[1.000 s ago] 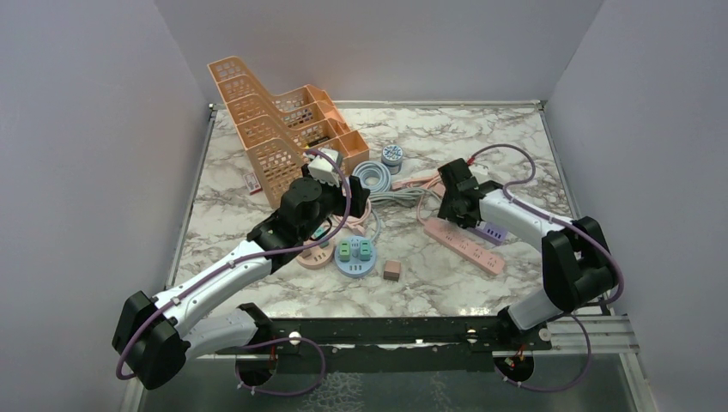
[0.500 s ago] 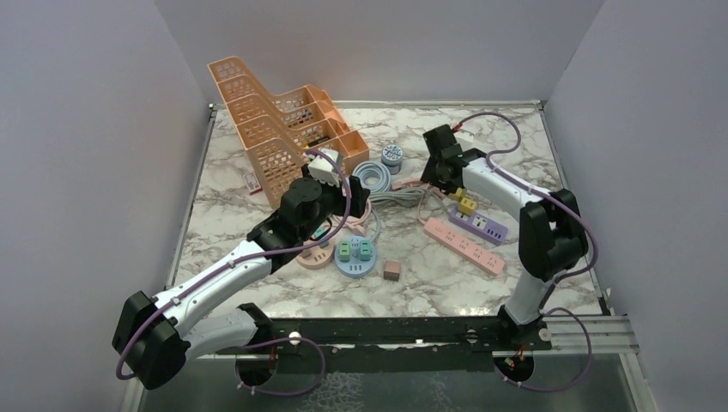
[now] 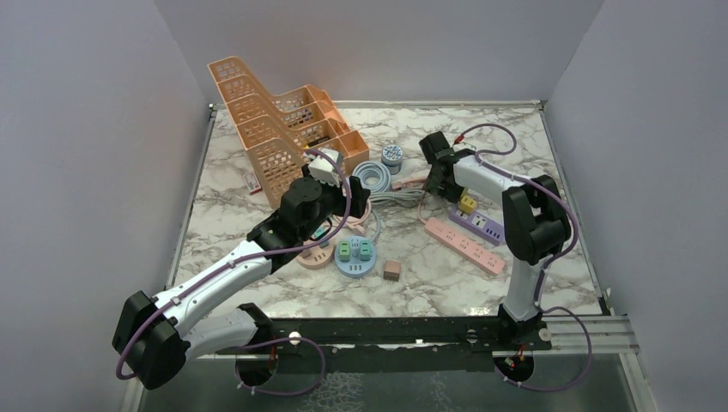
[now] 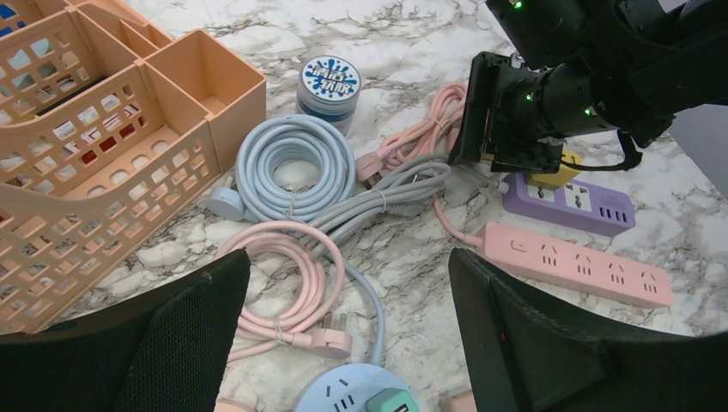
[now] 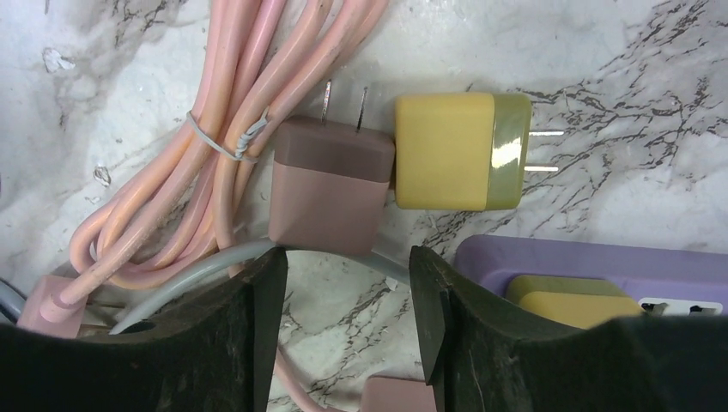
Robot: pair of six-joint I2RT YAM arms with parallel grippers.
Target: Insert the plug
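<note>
Shows dusty-pink square plastic plug point(image 5: 330, 184) lying flat just beyond right gripper point(image 5: 343, 266), in line with its parted, empty fingers point(image 5: 223, 343), beside yellow block-shaped adapter point(image 5: 459, 152). Shows left gripper point(image 4: 348, 262) spread wide, empty.

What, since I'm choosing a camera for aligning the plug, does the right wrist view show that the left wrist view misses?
Only the right wrist view: the mauve plug with its two prongs, and the loose yellow adapter lying against its side. Only the left wrist view: the orange basket, blue coiled cable, round tin and the pink power strip with its sockets. Both: the open right claw, the purple power strip and the pink cable bundle.
</note>
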